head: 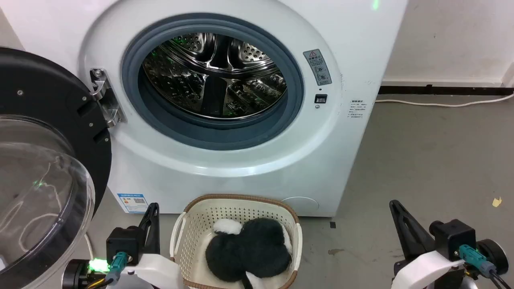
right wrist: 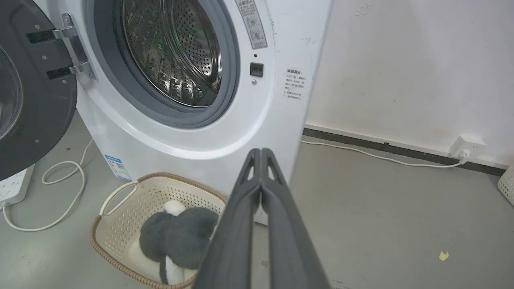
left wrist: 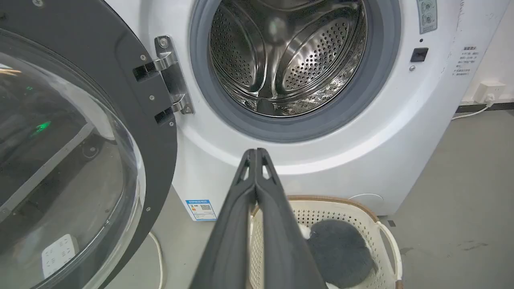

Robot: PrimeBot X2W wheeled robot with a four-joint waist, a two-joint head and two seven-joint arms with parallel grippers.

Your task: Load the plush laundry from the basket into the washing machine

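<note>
the left tool (left wrist: 255, 151) and right tool (right wrist: 261, 150) are each two long dark grey fingers (right wrist: 281, 224) with triangular cut-outs near the tips. behind each sit a black block (head: 455, 235), a teal cable plug (head: 470, 253) and a white shell (head: 425, 263). a green light (head: 98, 265) glows behind the left tool.

A bare laundry corner of a utility room: a white front-loading washing machine (head: 225, 160) just ahead of the left gripper (left wrist: 255, 151) on a stained grey concrete floor (head: 421, 160), with a plain white wall (right wrist: 401, 60), black skirting (right wrist: 361, 141) and a wall socket (right wrist: 466, 146) to the right of the right gripper (right wrist: 261, 150).
</note>
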